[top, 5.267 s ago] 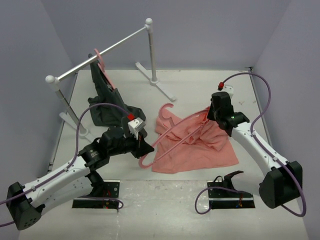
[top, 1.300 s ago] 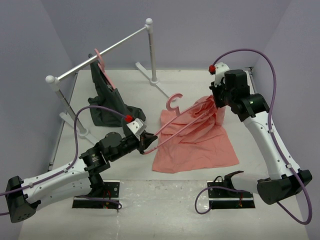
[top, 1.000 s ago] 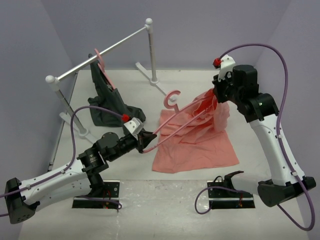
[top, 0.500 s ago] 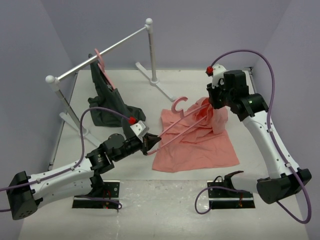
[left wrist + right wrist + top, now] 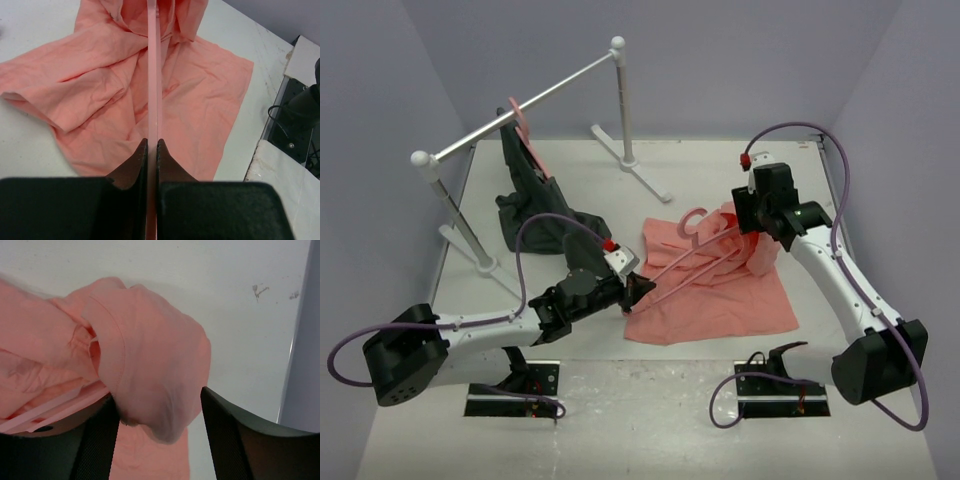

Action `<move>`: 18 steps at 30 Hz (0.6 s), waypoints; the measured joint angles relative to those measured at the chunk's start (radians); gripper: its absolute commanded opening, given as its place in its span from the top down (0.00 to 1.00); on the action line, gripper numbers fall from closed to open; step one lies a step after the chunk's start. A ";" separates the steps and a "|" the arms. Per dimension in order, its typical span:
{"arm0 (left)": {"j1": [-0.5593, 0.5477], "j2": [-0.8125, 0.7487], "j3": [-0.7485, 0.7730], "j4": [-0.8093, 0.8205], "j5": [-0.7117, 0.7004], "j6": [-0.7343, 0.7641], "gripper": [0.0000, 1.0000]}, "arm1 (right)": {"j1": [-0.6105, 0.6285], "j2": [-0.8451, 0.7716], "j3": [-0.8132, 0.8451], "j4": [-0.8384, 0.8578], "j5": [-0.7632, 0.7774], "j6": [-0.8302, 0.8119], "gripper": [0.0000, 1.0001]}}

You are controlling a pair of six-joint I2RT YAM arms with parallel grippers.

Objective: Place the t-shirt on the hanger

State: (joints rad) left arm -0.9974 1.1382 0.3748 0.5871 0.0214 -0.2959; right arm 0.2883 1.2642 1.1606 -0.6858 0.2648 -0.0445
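One pink hanger (image 5: 682,266) slants across the middle of the white table (image 5: 670,180). Its lower corner is clamped in the left gripper (image 5: 638,288), and its curved hook stands just above the upper edge of a salmon t-shirt (image 5: 720,300). The far end of the hanger runs into the bunched cloth near the right gripper (image 5: 752,225).

From the left wrist, the hanger's thin bar (image 5: 152,75) is pinched between narrow, nearly touching jaws of the left gripper (image 5: 151,142). It runs straight away over the crumpled t-shirt (image 5: 90,80), which lies partly flat on the table.

From the right wrist, the right gripper (image 5: 159,397) has its jaws spread wide, with a rounded fold of the t-shirt (image 5: 150,365) filling the gap between them. Pale strips of the hanger show under the cloth at lower left.

At the far left, well apart from the shirt, stands a white clothes rack (image 5: 520,105). A second pink hanger (image 5: 520,118) hangs from its rail with a dark grey garment (image 5: 535,215) trailing onto the table. Purple cables loop from both arms.
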 measured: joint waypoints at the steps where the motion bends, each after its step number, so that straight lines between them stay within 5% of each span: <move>1: 0.000 0.017 0.000 0.017 0.004 -0.003 1.00 | -0.001 0.000 -0.001 0.001 0.011 0.013 0.35; 12: 0.000 0.074 0.000 0.106 0.034 -0.018 1.00 | 0.055 -0.157 -0.083 0.039 0.057 0.219 0.28; 18: 0.000 0.074 0.001 0.110 0.043 -0.021 1.00 | 0.148 -0.291 -0.115 0.054 0.064 0.299 0.55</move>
State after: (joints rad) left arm -0.9974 1.2118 0.3754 0.6976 0.0640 -0.3174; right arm 0.4368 0.9735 1.0452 -0.6317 0.3292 0.2543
